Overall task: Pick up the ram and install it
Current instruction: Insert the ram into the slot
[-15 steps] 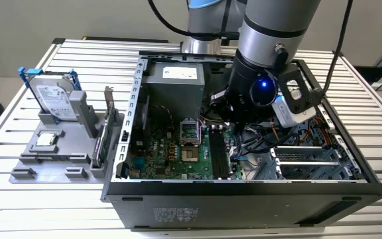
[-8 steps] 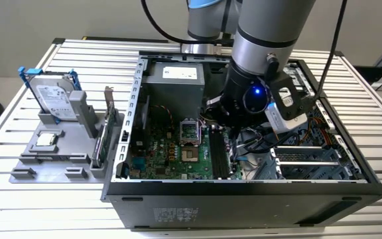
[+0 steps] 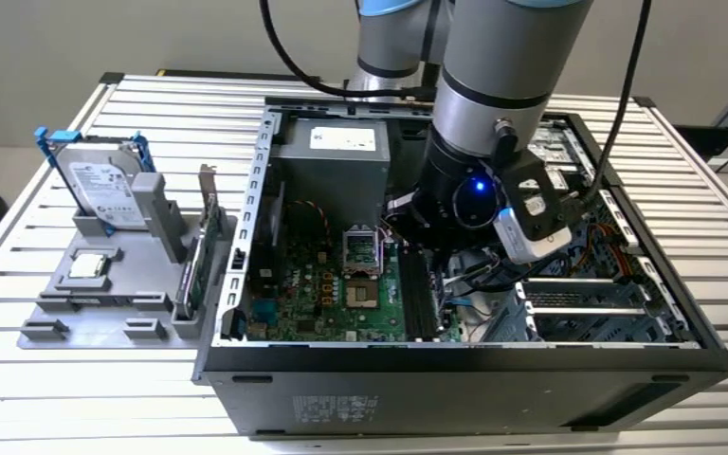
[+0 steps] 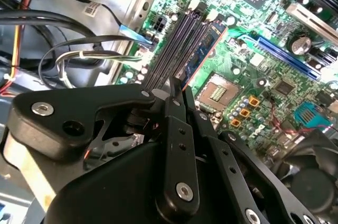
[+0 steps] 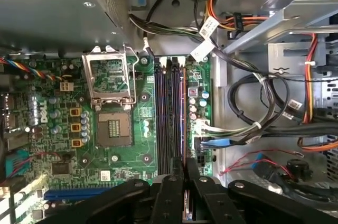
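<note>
Here's the slatted metal surface (image 3: 86,403), and sitting on it, taking up the middle and the exterior view's right, is the open computer case (image 3: 465,389). The big grey arm (image 3: 503,66) plunges in from the top of the frame, right down into that case. Across the case floor lies the green motherboard (image 3: 326,284), with the power supply box (image 3: 333,156) just behind it towards the top of the frame. Over on the exterior view's left, outside the case, a grey fixture (image 3: 99,303) carries a hard drive in a blue frame (image 3: 101,190) standing upright, and an expansion card (image 3: 206,237) on edge just beside the case wall. Bundled cables (image 5: 253,102) crowd the drive-bay side of the board. Now the hand (image 4: 176,87): its black fingers are drawn in narrow, pinched onto the middle of the ram (image 4: 206,47), a thin blue-faced stick with a reddish edge. The ram is in the case, low over the board, running lengthwise along the dark memory slots (image 5: 168,118), parallel to them. I can't tell whether it is seated in a slot. The bare CPU socket (image 5: 113,129) sits just beside those slots.
</note>
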You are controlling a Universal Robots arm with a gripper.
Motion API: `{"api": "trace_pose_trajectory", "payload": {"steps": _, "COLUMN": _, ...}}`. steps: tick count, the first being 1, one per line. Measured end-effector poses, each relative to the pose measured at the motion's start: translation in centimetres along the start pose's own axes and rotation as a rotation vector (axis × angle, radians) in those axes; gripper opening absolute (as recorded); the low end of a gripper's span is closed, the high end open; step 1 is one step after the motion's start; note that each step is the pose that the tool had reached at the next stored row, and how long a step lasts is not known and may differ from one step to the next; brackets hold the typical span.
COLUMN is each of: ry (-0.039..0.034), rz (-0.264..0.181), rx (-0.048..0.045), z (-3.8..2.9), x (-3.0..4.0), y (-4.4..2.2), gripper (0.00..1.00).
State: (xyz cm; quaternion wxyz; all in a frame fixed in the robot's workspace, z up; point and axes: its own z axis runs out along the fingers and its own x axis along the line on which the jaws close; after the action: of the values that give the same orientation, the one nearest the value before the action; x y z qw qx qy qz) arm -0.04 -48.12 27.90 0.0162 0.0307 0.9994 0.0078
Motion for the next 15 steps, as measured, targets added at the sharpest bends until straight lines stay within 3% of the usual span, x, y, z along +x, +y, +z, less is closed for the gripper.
{"api": "trace_pose_trajectory", "payload": {"steps": 6, "ry": 0.0001, "rz": -0.002, "rx": -0.0001, "z": 1.09, "x": 0.07, "y": 0.58, "gripper": 0.0}}
{"api": "trace_pose_trajectory", "payload": {"steps": 11, "ry": 0.0001, "rz": -0.004, "rx": 0.0001, "z": 2.03, "x": -0.62, "y": 0.86, "gripper": 0.0}}
{"api": "trace_pose_trajectory", "payload": {"steps": 15, "ry": 0.0002, "rz": -0.011, "rx": 0.0, "z": 2.76, "x": -0.73, "y": 0.87, "gripper": 0.0}}
